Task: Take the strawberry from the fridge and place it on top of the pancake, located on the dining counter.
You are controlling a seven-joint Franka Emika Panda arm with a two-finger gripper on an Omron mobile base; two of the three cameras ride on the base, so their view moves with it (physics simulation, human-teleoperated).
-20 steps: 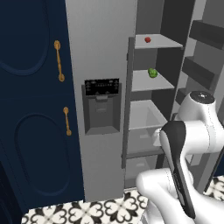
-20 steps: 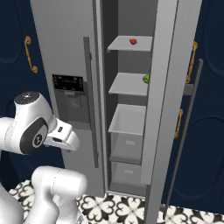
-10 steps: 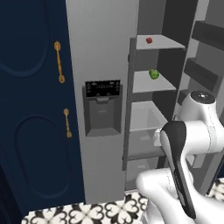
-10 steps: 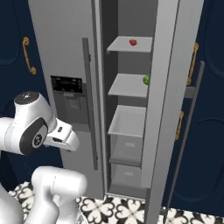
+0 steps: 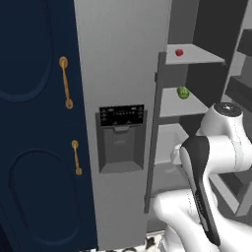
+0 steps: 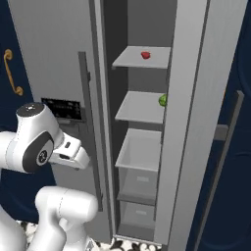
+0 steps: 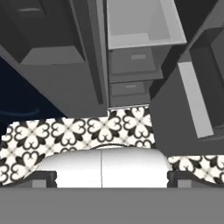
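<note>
One strawberry (image 5: 179, 51) sits on the top shelf (image 6: 142, 60) of the open fridge (image 5: 120, 74). Approach step: arm folded low, jaws' state unclear. Next, I judge, a high reach.

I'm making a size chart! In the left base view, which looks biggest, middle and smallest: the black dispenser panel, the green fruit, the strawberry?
1. The black dispenser panel, by far the biggest.
2. The green fruit.
3. The strawberry, a bit smaller, though it sits slightly farther up.

Base has rolled closer to the fridge (image 5: 123, 74), so both base views shifted. Strawberry (image 6: 145, 55) and green item (image 6: 162, 100) now sit lower in frame; less patterned floor (image 7: 78, 131) shows in the base views
</note>
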